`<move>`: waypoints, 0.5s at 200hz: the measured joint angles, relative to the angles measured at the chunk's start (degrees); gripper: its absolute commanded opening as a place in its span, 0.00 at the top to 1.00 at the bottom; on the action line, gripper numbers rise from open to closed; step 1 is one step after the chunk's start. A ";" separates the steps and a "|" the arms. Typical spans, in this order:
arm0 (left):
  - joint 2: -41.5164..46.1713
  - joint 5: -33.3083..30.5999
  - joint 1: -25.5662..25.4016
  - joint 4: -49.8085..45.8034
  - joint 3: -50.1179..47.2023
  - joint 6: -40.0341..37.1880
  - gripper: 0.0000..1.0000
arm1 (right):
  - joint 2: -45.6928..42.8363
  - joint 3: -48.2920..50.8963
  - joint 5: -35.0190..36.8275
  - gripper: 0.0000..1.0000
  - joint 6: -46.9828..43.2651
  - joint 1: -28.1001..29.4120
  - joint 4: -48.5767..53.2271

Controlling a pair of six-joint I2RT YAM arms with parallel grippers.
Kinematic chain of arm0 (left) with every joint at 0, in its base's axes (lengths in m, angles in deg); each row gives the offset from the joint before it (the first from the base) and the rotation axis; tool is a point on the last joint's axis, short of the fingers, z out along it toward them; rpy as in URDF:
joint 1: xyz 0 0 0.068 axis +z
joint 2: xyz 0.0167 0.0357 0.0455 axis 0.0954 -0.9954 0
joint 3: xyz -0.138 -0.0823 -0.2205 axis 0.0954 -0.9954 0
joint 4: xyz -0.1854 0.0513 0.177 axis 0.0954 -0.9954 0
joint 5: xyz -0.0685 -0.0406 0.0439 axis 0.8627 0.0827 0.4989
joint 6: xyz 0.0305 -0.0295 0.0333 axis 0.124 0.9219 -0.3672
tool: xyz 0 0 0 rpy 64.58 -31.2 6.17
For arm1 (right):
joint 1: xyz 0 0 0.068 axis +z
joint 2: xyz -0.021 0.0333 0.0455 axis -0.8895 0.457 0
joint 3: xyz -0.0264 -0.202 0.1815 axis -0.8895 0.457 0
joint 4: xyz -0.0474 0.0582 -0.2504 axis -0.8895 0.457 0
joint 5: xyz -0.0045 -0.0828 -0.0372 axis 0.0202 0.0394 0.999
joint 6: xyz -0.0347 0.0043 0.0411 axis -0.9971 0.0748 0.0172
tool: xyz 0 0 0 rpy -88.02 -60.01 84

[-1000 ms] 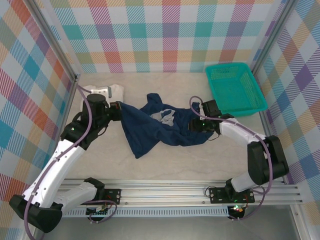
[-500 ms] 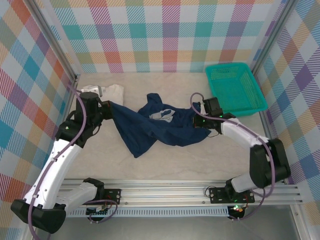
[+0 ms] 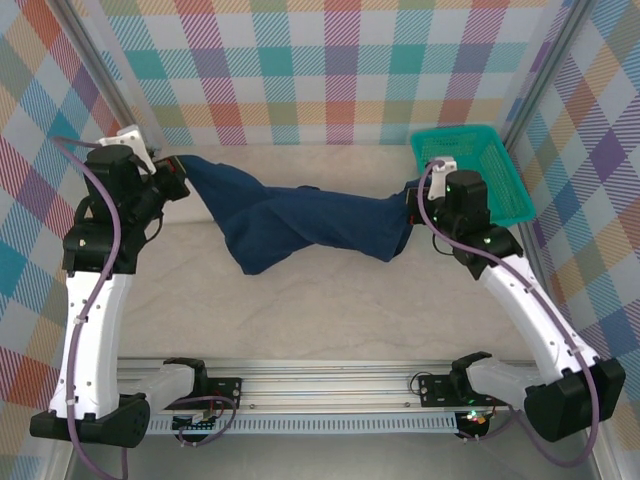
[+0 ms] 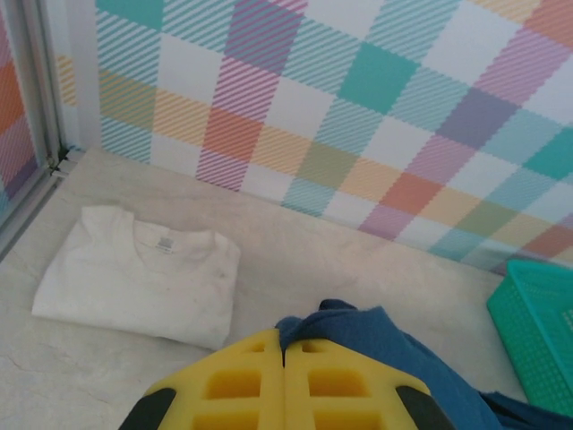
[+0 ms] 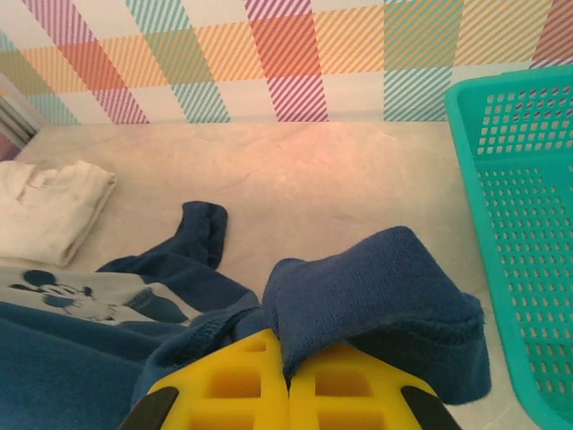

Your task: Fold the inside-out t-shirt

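Observation:
The inside-out t-shirt, dark navy cloth, hangs stretched between my two grippers above the table. My left gripper is shut on its left end, and a navy fold pokes out between the yellow fingers. At the right end my right gripper is shut on a thick navy hem, which bulges over the yellow fingers. A pale cartoon print shows on cloth lower left in the right wrist view.
A folded white shirt lies at the back left near the wall. A teal basket stands at the back right, close to my right gripper. Plaid walls enclose the table on three sides.
Both arms have risen and pulled apart, lifting the shirt off the table and stretching it. The right gripper has shut on the shirt's right end.

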 measured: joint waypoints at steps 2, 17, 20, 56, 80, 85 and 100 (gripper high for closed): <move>0.04 0.28 0.02 0.00 -0.35 -0.13 1.00 | -0.28 0.39 -0.28 0.92 0.26 0.00 -0.02; 0.66 1.22 0.02 -0.28 -4.46 -1.36 1.00 | -2.21 4.52 -2.73 0.81 2.89 0.00 0.09; 0.76 1.36 0.04 -0.52 -5.51 -1.51 1.00 | -2.64 6.03 -3.39 0.79 4.22 0.00 0.13; 1.84 1.90 1.14 -3.80 -19.15 -2.89 1.00 | -4.33 21.79 -6.91 0.62 10.84 0.22 4.81; 1.84 1.97 1.51 -4.79 -22.29 -3.04 1.00 | -2.95 23.30 -6.82 0.56 11.89 0.22 7.74; 1.86 1.92 1.57 -4.70 -22.27 -3.06 1.00 | -2.05 22.84 -6.86 0.55 11.85 0.22 7.85; 2.25 1.70 1.64 -4.24 -22.27 -3.08 1.00 | 1.95 20.92 -6.64 0.52 11.63 0.22 7.69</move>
